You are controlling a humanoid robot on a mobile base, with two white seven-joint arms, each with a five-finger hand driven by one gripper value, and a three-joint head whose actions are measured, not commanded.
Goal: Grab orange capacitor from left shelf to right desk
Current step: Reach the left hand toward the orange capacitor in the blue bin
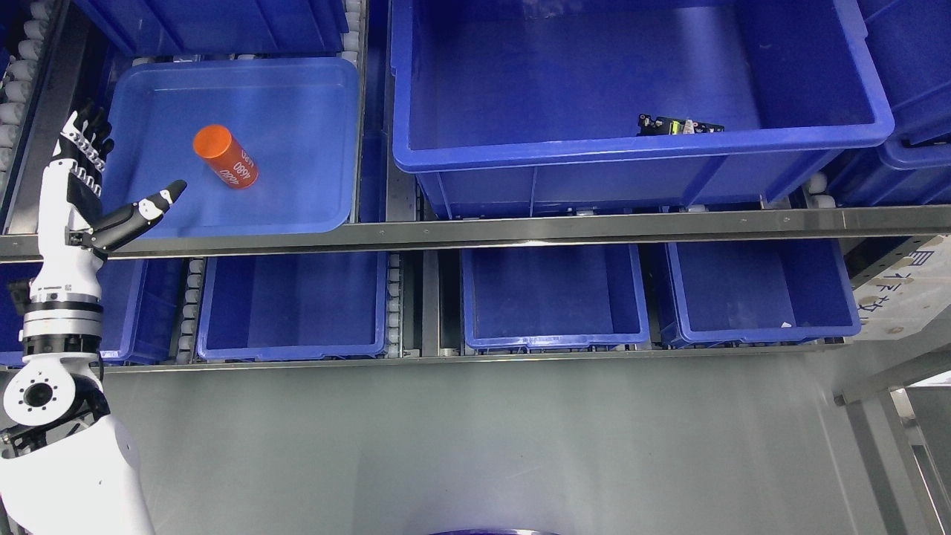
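Orange capacitor [226,157] stands upright in the shallow blue tray [312,200] on the shelf, near the left hand [89,193], whose fingers [148,208] are spread and empty (a nudge could tip it over).

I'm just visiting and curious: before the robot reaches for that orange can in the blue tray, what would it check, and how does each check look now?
1. Capacitor in view, standing upright in the tray: ok.
2. Nothing else in the tray near it: ok.
3. Left hand open, holding nothing, thumb pointing toward the capacitor: ok.
4. Hand touching the capacitor: not ok, still apart at the tray's left edge.
5. Right desk visible for the drop: cannot tell.
6. Right hand: not in view, cannot tell.
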